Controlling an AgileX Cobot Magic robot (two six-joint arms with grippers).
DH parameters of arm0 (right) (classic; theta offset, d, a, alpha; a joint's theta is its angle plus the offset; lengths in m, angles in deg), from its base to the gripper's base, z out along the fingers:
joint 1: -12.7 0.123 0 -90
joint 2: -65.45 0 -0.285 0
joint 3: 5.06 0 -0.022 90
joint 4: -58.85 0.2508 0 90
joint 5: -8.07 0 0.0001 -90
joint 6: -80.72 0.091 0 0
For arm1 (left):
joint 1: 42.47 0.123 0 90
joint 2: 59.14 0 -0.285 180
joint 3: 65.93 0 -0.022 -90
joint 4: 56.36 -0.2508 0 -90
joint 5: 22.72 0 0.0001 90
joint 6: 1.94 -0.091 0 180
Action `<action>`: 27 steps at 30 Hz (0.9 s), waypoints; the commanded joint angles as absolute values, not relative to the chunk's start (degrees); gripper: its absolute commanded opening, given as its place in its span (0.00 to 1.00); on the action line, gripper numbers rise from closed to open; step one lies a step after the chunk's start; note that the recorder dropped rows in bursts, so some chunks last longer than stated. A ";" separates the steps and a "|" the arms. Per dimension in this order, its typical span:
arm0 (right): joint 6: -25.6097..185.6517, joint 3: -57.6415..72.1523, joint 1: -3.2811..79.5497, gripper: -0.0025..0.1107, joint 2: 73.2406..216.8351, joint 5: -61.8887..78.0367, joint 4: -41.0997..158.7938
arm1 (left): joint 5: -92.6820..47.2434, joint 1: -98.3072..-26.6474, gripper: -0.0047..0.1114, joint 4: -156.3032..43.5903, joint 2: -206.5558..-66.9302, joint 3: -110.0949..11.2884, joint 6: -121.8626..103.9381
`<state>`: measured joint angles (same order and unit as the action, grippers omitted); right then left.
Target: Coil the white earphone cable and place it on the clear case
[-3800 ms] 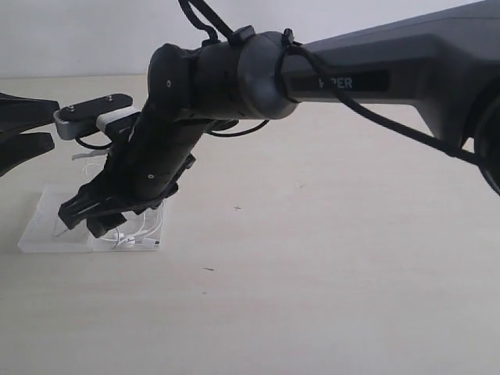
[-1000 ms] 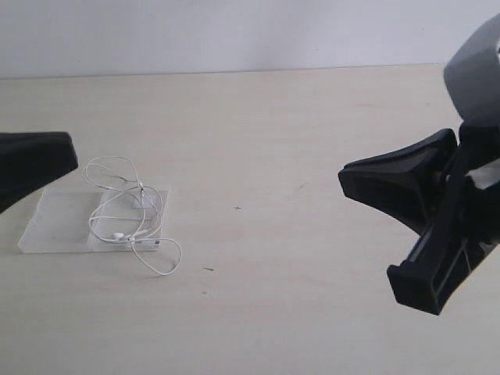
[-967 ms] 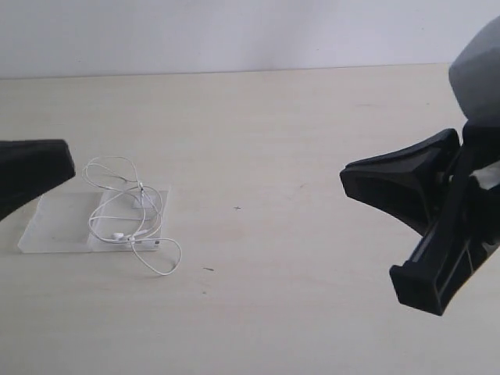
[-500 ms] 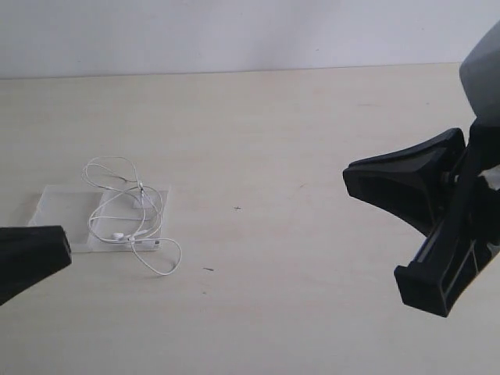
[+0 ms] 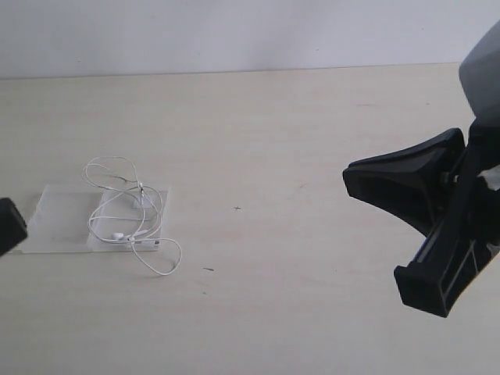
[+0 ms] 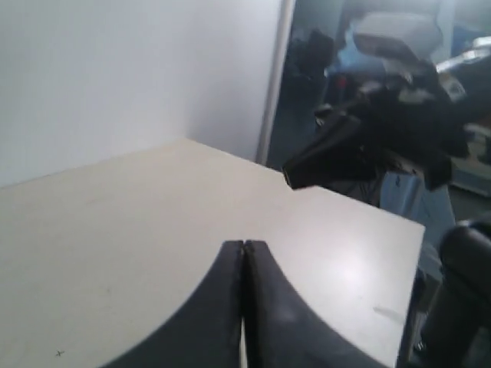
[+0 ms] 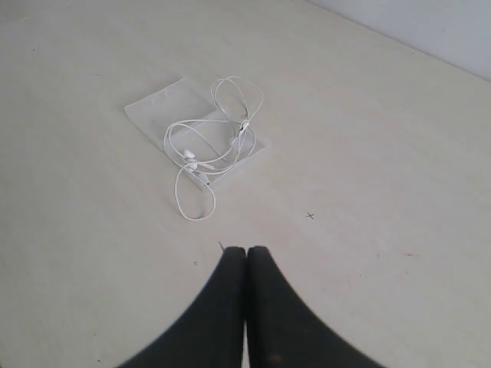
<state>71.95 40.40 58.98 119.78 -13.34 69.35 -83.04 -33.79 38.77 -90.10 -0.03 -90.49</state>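
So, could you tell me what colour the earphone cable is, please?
White; the earphone cable shows best in the right wrist view.

Pale beige tabletop [image 5: 297, 141]: matt, smooth, a few dark specks. Flat translucent clear case [image 5: 58, 226]: frosted plastic, dull sheen. Thin white earphone cable [image 5: 117, 235]: smooth, plastic-looking coating. Black left gripper [image 6: 243, 247] and black right gripper [image 7: 245, 253]: smooth, matt, plastic-looking.

table [image 5: 312, 141]: pale beige top, a few tiny dark specks
clear case [image 5: 58, 226]: flat on it, left side
white earphone cable [image 5: 117, 235]: loose loops mostly over the case, one loop spilling onto the table
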 commanded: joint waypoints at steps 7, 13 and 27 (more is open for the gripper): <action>71.99 40.50 58.72 0.02 119.36 -12.59 69.27 | -71.70 -33.85 0.04 40.29 -83.41 -0.02 -80.07; 71.99 40.50 58.72 0.02 119.36 -12.59 69.27 | -70.18 -33.86 0.04 39.82 -83.41 -0.02 -80.28; 72.10 40.50 58.72 0.02 119.36 -12.59 69.40 | -40.10 -33.86 0.04 -52.37 -83.41 0.73 14.34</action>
<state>71.95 40.40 58.98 119.78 -13.34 69.35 -43.62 -33.79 -28.01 -83.65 0.09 -13.59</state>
